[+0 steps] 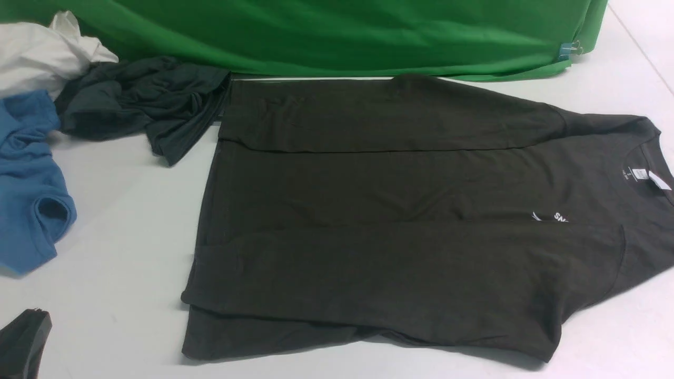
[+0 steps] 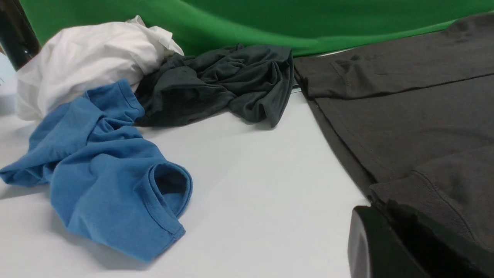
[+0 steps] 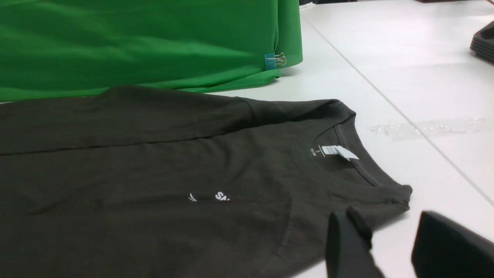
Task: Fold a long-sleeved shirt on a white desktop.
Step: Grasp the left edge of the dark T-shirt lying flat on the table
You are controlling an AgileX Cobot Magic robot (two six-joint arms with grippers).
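The long-sleeved shirt [image 1: 400, 221] lies flat on the white desktop [image 1: 121, 221], neck to the right, white label [image 1: 658, 181] and chest logo [image 1: 550, 217] showing. Both sleeves are folded lengthwise over the body. My left gripper [image 1: 21, 342] sits at the near left corner, apart from the shirt's hem; in the left wrist view the gripper [image 2: 376, 210] is shut with nothing in it. In the right wrist view my right gripper [image 3: 386, 231] is open just beside the shirt's [image 3: 154, 173] near shoulder corner, bare table showing between its fingers. It is out of the front view.
A slate-grey garment [image 1: 142, 102], a blue shirt [image 1: 26, 184] and a white cloth [image 1: 42, 52] are heaped at the far left. A green backdrop [image 1: 342, 31] with a binder clip [image 1: 571, 49] runs along the back. Clear tape [image 3: 424, 127] and dark trays [image 3: 484, 40] lie to the right.
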